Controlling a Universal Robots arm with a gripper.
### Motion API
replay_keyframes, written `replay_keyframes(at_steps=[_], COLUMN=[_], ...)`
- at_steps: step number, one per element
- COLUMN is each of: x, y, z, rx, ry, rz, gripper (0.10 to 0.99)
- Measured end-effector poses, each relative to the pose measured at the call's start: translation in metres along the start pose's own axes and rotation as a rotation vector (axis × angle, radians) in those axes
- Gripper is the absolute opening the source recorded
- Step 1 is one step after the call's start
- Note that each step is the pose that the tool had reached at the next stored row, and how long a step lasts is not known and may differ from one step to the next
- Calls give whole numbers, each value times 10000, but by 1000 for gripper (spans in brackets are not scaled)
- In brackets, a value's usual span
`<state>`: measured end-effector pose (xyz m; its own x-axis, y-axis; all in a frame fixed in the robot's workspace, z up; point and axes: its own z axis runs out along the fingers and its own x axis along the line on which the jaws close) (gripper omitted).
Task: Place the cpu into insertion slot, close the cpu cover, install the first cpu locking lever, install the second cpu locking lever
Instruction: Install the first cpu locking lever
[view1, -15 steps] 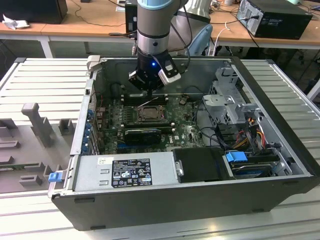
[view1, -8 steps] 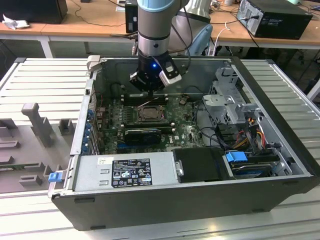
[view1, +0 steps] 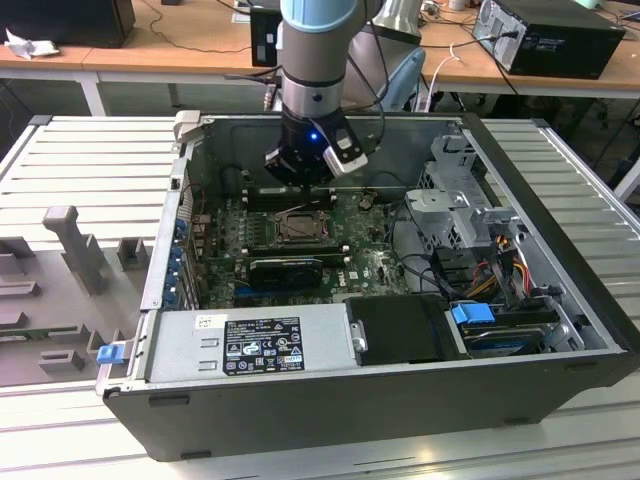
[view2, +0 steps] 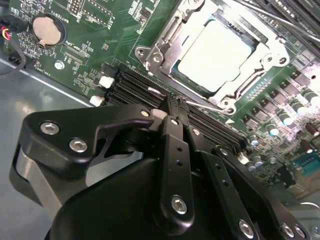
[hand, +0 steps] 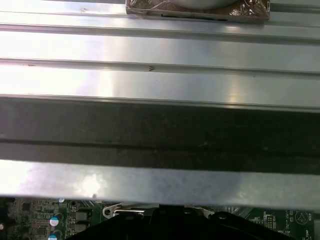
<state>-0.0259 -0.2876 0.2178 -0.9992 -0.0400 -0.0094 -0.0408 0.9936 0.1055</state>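
— Exterior view? Where was the gripper (view1: 305, 170)?
— At twelve o'clock of the insertion slot (view1: 300, 229), just above the board.
— Second wrist view?
— Gripper (view2: 175, 107) fingers together, holding nothing; the cpu (view2: 216, 54) sat under the closed cpu cover (view2: 172, 35) at one o'clock.

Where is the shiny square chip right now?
The chip sits in its socket on the green board in the second wrist view, under the metal frame, just beyond the hand.
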Motion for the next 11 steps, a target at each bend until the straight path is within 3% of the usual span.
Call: replay_keyframes(at_steps=[11], x=[-52], y=[-6], z=[83], rx=[2], ry=[-62], rz=[-37], gripper=[106])
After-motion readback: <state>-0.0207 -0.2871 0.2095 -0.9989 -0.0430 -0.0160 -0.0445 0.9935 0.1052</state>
